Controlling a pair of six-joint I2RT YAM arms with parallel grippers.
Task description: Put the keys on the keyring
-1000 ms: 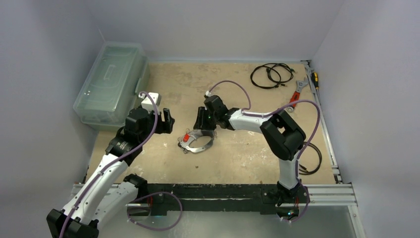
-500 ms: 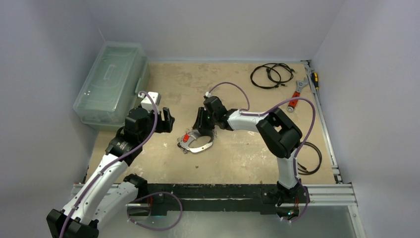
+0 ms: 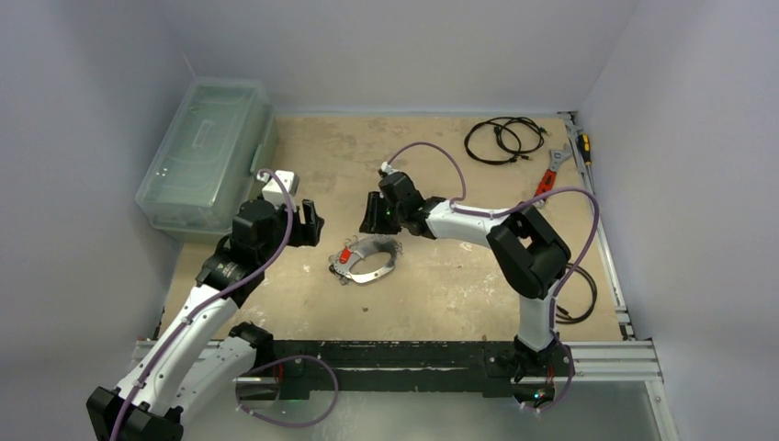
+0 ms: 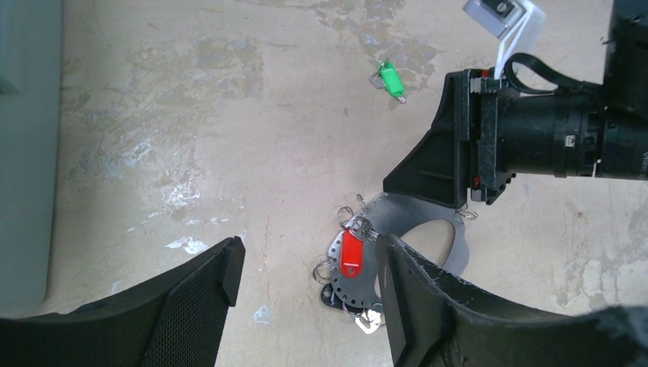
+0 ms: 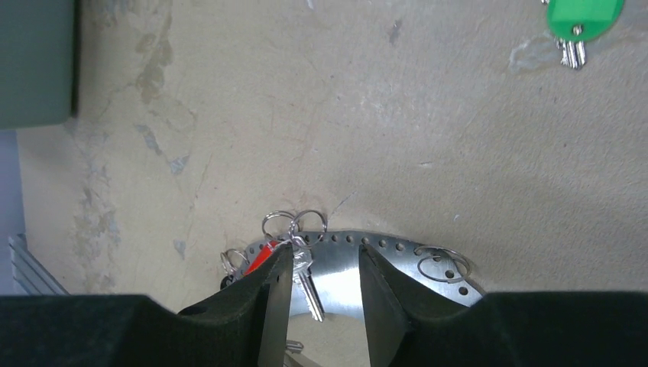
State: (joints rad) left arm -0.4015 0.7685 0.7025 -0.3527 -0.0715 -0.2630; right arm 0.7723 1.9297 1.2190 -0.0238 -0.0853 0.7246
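On the near left, the left hand [image 4: 309, 256] hangs over bare worktop [image 4: 229, 138] with its two fingers spread wide and nothing between them. Just past it lies the keyring [image 5: 405, 267], a flat silvery hoop resting on the worktop near the middle, with small split rings along its holed rim. The red-tagged key [image 4: 351, 254] lies on the hoop's left side, on the rim. In the right wrist view a bare silver key [image 5: 306, 287] lies across the band beside it. The right hand [image 5: 325, 248] hovers over the hoop's far edge. Its fingers are apart with a clear gap wider than that key, and they pinch nothing. Farther on, well apart from the hoop, the green-tagged key [image 4: 391, 79] lies alone on the worktop. Along the far left edge stands a clear plastic box [image 3: 207, 156] with its lid on. At the far right lies a coil of black cable [image 3: 501, 140], and nearer along the right edge a red-handled wrench [image 3: 546, 182].
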